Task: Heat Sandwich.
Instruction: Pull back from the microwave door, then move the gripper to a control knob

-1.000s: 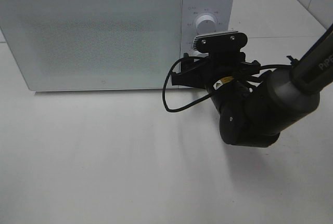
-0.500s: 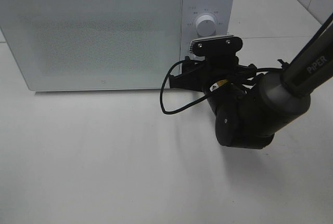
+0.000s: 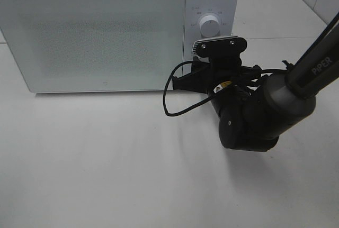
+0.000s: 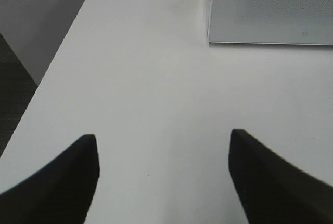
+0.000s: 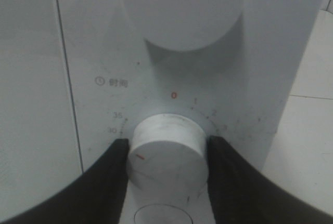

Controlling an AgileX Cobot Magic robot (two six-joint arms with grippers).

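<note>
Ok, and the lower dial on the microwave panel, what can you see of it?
The timer dial is a short round white knob, plastic-looking and scuffed, its red pointer line turned well away from the zero above it. It sits on the microwave's control panel below a bigger knob. The right gripper's fingers flank it, seemingly pressed against both sides.

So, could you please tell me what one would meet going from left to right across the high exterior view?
Microwave door → upper dial → right arm's forearm, the part marked PiPER.
</note>
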